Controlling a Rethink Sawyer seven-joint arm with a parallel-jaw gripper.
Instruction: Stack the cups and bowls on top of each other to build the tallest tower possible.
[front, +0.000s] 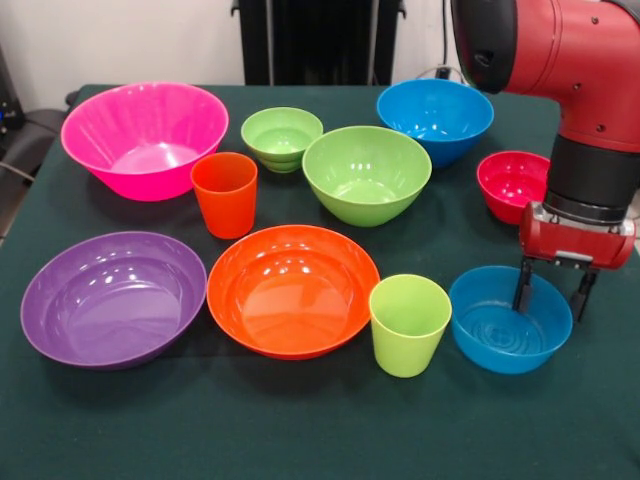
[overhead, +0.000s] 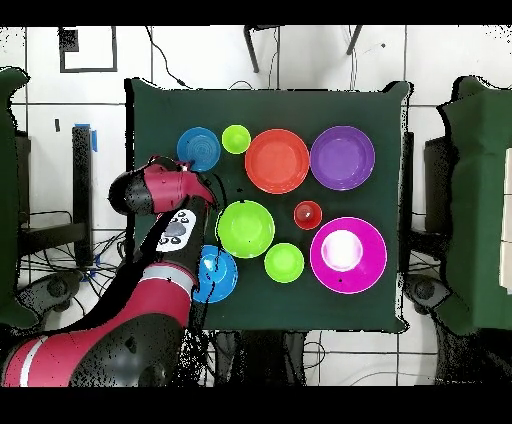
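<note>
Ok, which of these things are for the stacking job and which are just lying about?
For the job:
pink bowl, purple bowl, orange bowl, small green bowl, medium green bowl, large blue bowl, small blue bowl, red bowl, orange cup, lime cup, and the hand, open at the small blue bowl.

Just there:
green table, floor cables.

A robotics lab, a red arm (front: 590, 90) working at a green-clothed table (front: 300, 430), cables lying on the tiled floor (overhead: 60, 160).
</note>
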